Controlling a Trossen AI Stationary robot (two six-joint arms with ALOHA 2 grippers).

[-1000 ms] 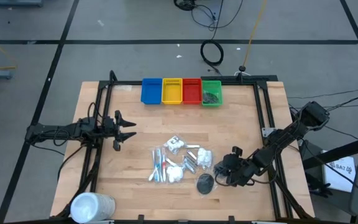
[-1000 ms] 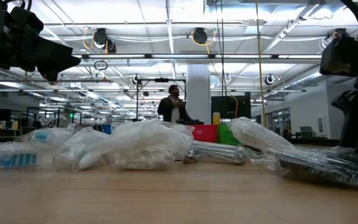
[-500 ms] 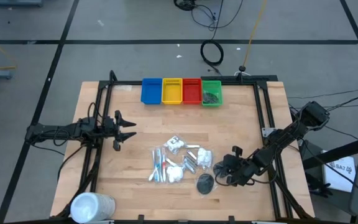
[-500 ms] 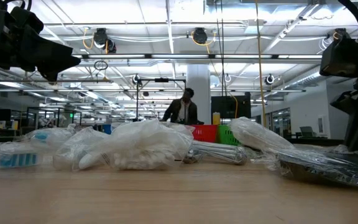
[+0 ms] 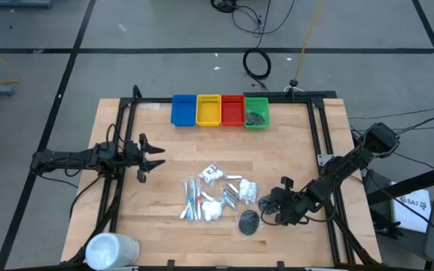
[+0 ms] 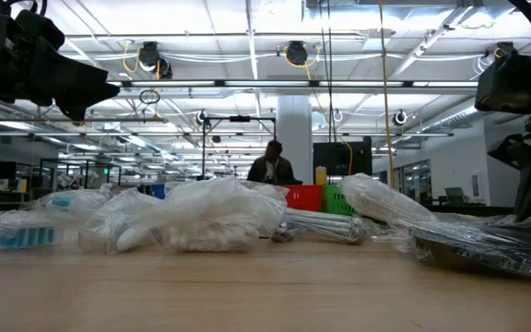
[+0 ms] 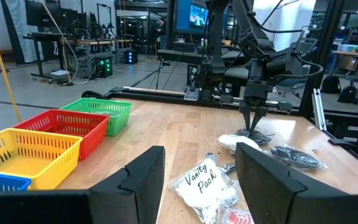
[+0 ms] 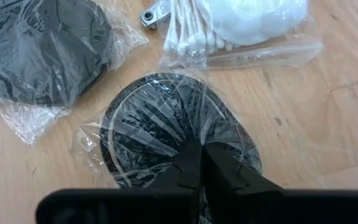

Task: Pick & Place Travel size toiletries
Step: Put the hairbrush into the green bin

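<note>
The travel size toiletries (image 5: 218, 194) lie heaped on the wooden table's middle: white packets, silver tubes, clear-wrapped sticks. Two dark grey discs in clear wrap lie at the heap's right. One disc (image 8: 42, 50) lies free (image 5: 249, 221). My right gripper (image 8: 199, 155) stands over the other disc (image 8: 166, 130), shut on its wrap (image 5: 264, 205). My left gripper (image 5: 157, 156) hangs open at the table's left, above the wood, with a "Vanity Pack" packet (image 7: 205, 180) ahead of it. My right gripper pinches the clear wrap on top of the disc (image 8: 194, 140) between its two shut fingertips (image 8: 185, 165), near the disc's middle. The fingers come from above, pointing down (image 7: 252, 121). The disc lies flat on the table.
Blue (image 5: 183, 110), yellow (image 5: 208, 110), red (image 5: 232, 110) and green (image 5: 256, 113) bins stand in a row at the far edge; the green one holds dark items. A large white cylinder (image 5: 111, 250) lies at the near left corner. A person shows far behind the table (image 6: 270, 166).
In the low view my right gripper's dark finger at the right edge has drawn inward, and the disc's clear wrap has puckered up a little beside it. The arm has kept its place. The person in the room behind has walked a short way.
</note>
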